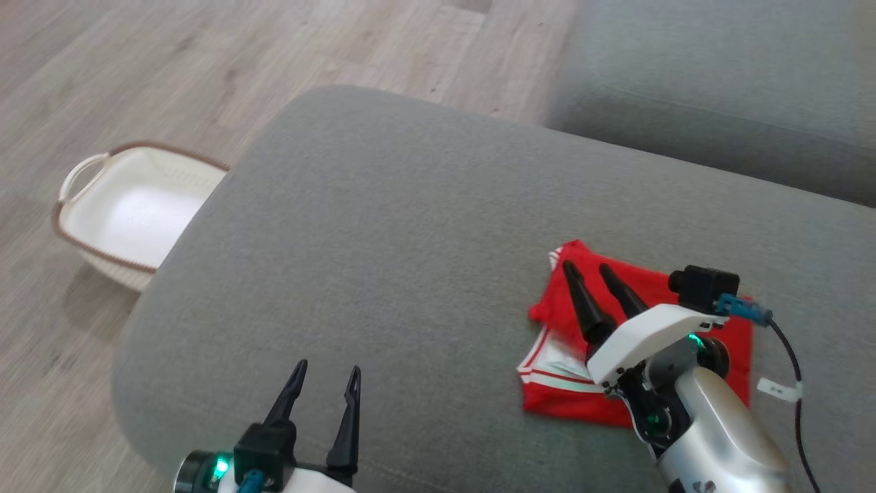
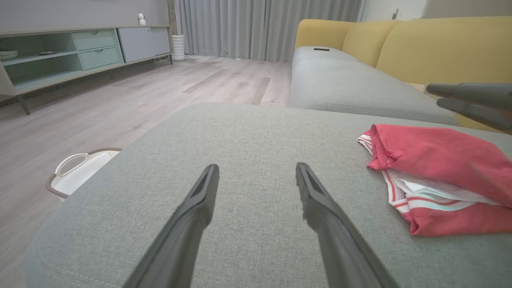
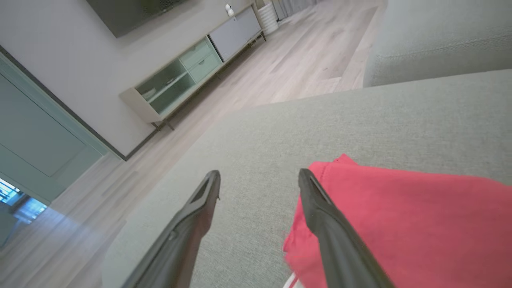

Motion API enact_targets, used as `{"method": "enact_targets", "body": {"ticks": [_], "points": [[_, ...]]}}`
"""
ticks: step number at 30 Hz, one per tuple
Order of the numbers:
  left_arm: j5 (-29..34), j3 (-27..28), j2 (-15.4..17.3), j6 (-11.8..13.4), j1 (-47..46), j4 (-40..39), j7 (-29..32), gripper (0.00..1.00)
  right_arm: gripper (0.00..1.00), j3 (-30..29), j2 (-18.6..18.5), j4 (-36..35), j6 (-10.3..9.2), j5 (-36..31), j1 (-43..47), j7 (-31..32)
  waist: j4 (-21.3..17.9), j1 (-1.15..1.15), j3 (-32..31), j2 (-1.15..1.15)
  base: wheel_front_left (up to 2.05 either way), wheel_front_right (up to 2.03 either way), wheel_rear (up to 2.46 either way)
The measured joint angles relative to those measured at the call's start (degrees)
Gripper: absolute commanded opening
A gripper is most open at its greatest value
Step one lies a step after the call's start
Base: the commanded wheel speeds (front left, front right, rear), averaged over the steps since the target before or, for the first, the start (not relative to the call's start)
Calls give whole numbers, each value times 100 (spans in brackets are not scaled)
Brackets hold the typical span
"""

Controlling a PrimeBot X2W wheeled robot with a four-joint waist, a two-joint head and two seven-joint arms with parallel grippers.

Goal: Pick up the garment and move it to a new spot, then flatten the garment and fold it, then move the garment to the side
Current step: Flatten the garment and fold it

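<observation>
On woven grey cushion [image 1: 410,239], folded red garment [image 1: 571,405]

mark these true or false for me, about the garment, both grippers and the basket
1. The red garment lies folded on the grey cushion. True.
2. The right gripper is shut on the garment. False: its jaws are open above the garment and hold nothing.
3. The left gripper is open over bare cushion. True.
4. The white basket sits on the cushion. False: it stands on the wooden floor beside the cushion.
</observation>
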Motion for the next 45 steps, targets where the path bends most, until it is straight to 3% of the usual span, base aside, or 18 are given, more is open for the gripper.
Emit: {"method": "enact_targets", "body": {"ticks": [8, 16, 27, 33, 41, 45], "points": [[1, 67, 5, 10, 63, -27, 0, 100, 100, -127, -2, 48, 0, 107, -2, -323, -484, 0, -180, 0, 0, 0, 0], [-161, 290, 3, 100, 231, -85, 0, 100, 100, -632, -33, 75, 0, -339, 314, -592, -1064, 0, -277, 0, 0, 0, 0], [-278, 480, -12, 247, 242, -190, 0, 100, 100, -747, -431, -534, 0, -677, 1207, -1391, -1757, 0, -268, 0, 0, 0, 0], [-310, 621, -24, 252, 377, -230, 0, 100, 100, -441, -701, -951, 0, -1032, 1668, -1585, -1930, 0, -377, 0, 0, 0, 0], [-250, 825, -23, 237, 872, -411, 0, 100, 100, -799, -532, -1709, 0, -1626, 2462, -1585, -2054, 0, -655, 0, 0, 0, 0], [-200, 824, -23, 160, 1098, -432, 0, 100, 100, -810, -460, -1744, 0, -1933, 2741, -1585, -2046, 0, -753, 0, 0, 0, 0]]}}
